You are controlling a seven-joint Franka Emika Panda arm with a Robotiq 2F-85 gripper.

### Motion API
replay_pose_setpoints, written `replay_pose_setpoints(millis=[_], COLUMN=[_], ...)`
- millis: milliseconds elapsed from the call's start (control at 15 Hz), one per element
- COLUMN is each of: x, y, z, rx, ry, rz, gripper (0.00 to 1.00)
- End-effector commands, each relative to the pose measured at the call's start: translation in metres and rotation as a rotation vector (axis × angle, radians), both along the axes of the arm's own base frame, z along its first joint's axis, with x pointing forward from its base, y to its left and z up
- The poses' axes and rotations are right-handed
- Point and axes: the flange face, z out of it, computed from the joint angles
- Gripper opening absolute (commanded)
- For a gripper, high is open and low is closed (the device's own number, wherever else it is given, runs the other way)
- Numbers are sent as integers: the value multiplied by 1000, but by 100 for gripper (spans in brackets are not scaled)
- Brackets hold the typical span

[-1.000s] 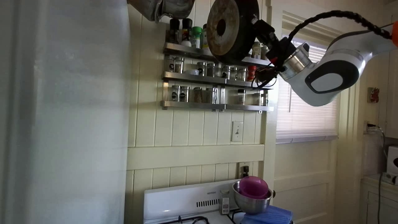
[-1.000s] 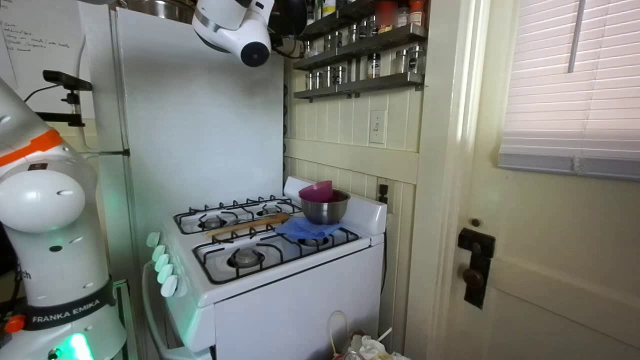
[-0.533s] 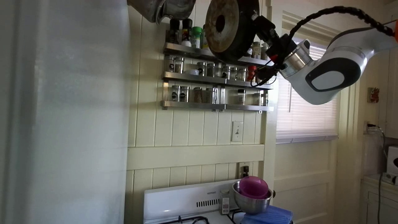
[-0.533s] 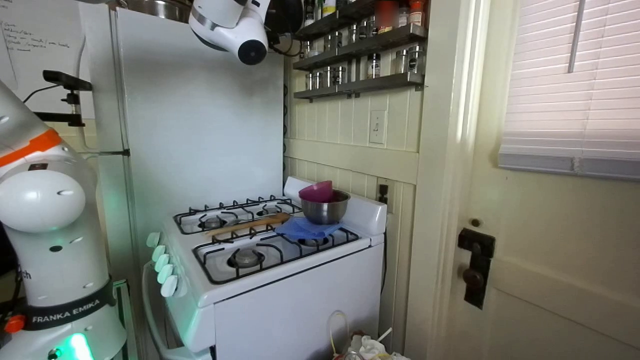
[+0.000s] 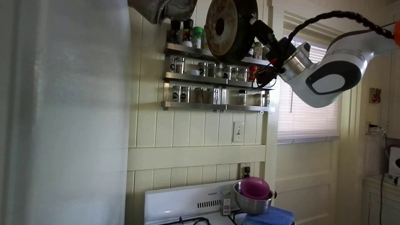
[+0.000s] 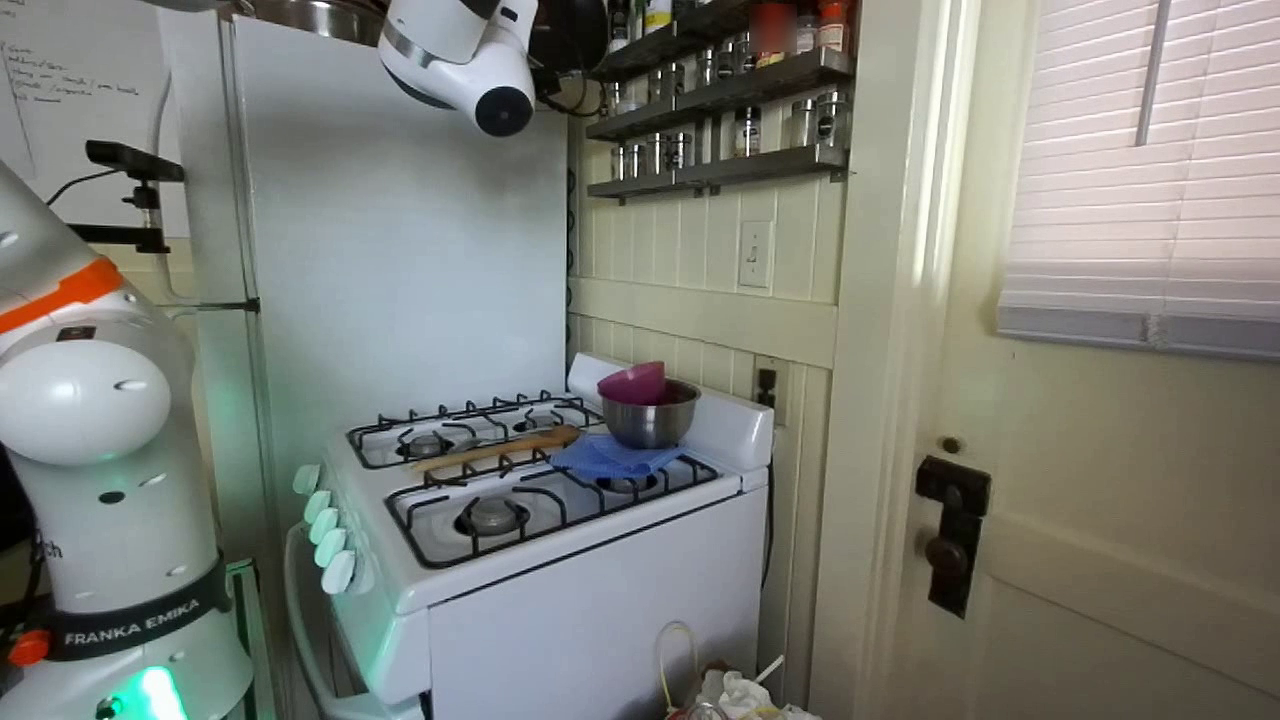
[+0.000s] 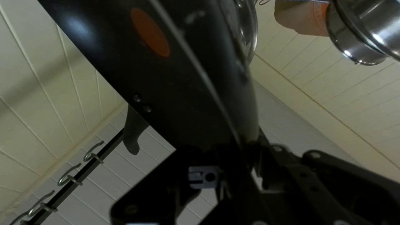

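Observation:
A round black frying pan with a worn, rusty-brown bottom is held up in front of the spice shelves. My gripper is shut on the pan's side at its rim, its far end towards the pan. In the wrist view the dark pan fills the upper middle, with an orange oval mark and two rivets. The gripper's fingers are closed about the pan's edge; the exact contact is dark. A dark handle sticks out past the pan and overlaps a black rail. I cannot tell if they touch.
Metal hooks hang on the rail. Shiny pots hang at the upper right there. Spice jars stand on wall shelves behind the pan. A fridge is beside the stove, which bears a steel bowl and wooden utensil.
The pan and gripper have shifted slightly left in both exterior views. The arm rose a little, then sank back a little. The gripper stays shut on the pan.

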Motion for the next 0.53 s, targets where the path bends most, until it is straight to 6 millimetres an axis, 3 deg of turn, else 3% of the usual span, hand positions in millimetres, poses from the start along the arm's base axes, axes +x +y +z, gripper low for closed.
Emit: replay_pose_setpoints(millis=[0, 333, 400, 467], x=[1, 2, 2, 5], y=[0, 0, 0, -1], z=[-2, -7, -7, -7], rx=[-13, -31, -31, -38], ry=[15, 44, 44, 52], rz=[11, 30, 30, 30], gripper=[9, 9, 2, 2])
